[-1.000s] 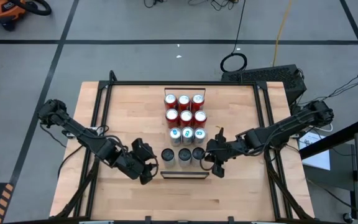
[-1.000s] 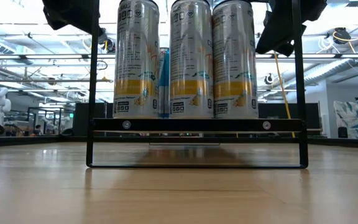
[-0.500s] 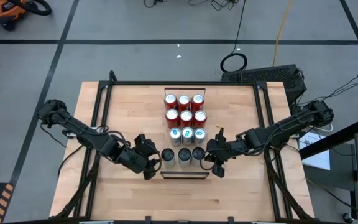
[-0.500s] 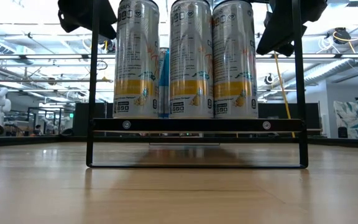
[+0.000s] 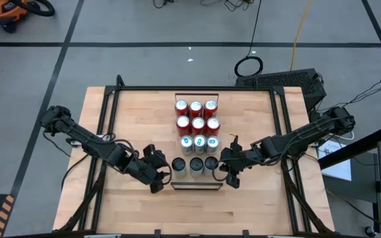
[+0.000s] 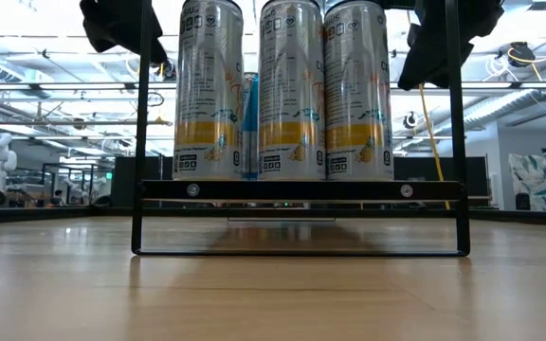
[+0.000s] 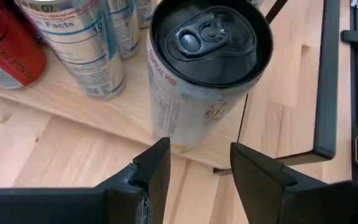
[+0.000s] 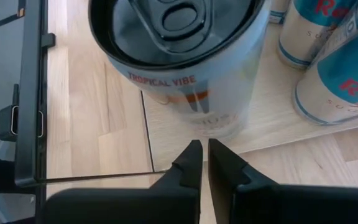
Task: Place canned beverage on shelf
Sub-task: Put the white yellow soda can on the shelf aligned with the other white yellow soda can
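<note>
- Bench (image 5: 131, 112) of light wood carries the shelf and cans, with black rails along its sides.
- Your shelf (image 5: 195, 185), the narrow board, runs from the far edge toward the near edge along the bench's middle.
- Twelve cans stand on it in rows of three: red cans (image 5: 196, 116) at the far end, blue-topped cans (image 5: 199, 142) next, dark-topped silver cans (image 5: 195, 164) nearest the near edge.
- Your left gripper (image 5: 158, 177) sits just beside the shelf's left edge, fingers (image 7: 154, 171) spread, holding nothing, facing the leftmost silver can (image 7: 201, 68).
- Your right gripper (image 5: 231, 177) sits by the shelf's right edge, fingers pressed together, empty.
</note>
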You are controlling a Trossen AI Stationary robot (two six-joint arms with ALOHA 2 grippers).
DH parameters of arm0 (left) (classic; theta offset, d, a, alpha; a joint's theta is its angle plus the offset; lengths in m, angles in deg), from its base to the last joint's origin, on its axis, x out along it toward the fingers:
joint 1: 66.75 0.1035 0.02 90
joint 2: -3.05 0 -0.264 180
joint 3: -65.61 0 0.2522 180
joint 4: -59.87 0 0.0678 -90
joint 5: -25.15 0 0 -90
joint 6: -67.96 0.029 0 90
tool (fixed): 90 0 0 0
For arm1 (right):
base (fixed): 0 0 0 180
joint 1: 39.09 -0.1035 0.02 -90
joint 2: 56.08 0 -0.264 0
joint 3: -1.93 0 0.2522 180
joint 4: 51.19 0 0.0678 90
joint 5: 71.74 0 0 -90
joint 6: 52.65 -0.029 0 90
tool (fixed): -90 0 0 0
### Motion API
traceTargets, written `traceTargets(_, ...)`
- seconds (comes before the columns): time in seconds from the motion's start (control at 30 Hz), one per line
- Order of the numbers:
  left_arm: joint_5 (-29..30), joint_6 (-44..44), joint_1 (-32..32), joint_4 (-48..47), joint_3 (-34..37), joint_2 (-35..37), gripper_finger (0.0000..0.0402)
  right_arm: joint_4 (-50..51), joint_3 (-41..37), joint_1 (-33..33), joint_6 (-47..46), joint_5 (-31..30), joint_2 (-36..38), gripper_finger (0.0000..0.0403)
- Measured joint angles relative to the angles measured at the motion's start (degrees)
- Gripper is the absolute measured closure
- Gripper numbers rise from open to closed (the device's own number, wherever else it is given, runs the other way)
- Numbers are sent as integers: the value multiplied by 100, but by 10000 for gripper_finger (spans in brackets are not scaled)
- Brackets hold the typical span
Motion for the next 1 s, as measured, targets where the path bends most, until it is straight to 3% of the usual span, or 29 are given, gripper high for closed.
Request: traceTargets(1.0, 328, -39, 219, 328, 4, -352, 236, 190, 0, -262, -349, 143, 52, 403)
